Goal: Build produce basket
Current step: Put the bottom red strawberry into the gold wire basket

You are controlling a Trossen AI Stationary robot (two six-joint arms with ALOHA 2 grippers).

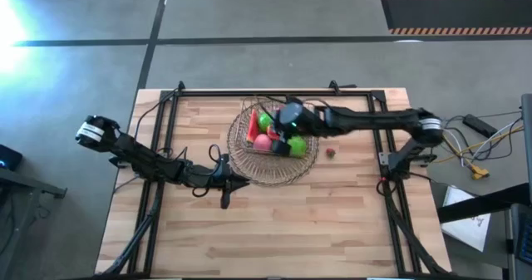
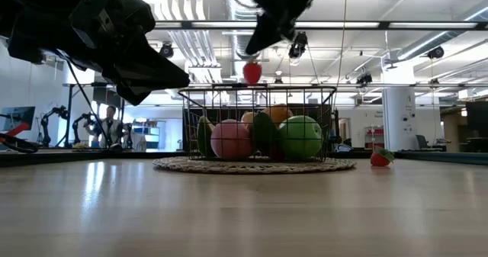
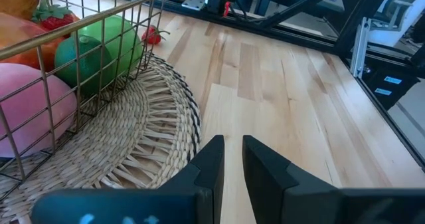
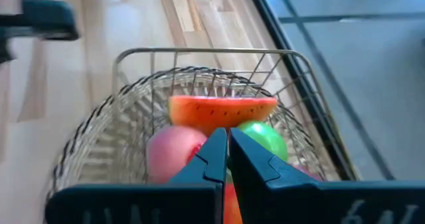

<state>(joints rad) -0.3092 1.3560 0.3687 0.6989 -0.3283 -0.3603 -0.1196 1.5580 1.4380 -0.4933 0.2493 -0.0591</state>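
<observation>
The wire basket (image 1: pixel 287 103) (image 2: pixel 259 89) stands on a round woven tray (image 1: pixel 249 168) in the middle of the table. It holds a green apple (image 2: pixel 300 137), a pink piece (image 2: pixel 231 140), a watermelon slice (image 4: pixel 222 111) and more produce. My right gripper (image 1: pixel 283 139) (image 2: pixel 248 51) (image 4: pixel 226 139) hovers above the basket, shut on a small red strawberry (image 2: pixel 252 72). My left gripper (image 1: pixel 241 182) (image 3: pixel 232 144) waits shut and empty well above the table, at the tray's near-left edge. A second strawberry (image 1: pixel 331 153) (image 2: pixel 381 157) lies on the table right of the tray. My right gripper pinches the strawberry by its top end (image 2: pixel 251 63), only at the fingertips, slanting down from the table's right. The strawberry hangs below the fingers, clear above the basket's rim. In the right wrist view the fingers hide the place of contact; red shows through their gap (image 4: pixel 229 199).
The tray (image 3: pixel 146 137) spreads wider than the basket on the near side. Black frame rails (image 1: pixel 274 90) run along the table's far edge and down both sides. Bare wood lies across the near half of the table (image 1: pixel 283 230).
</observation>
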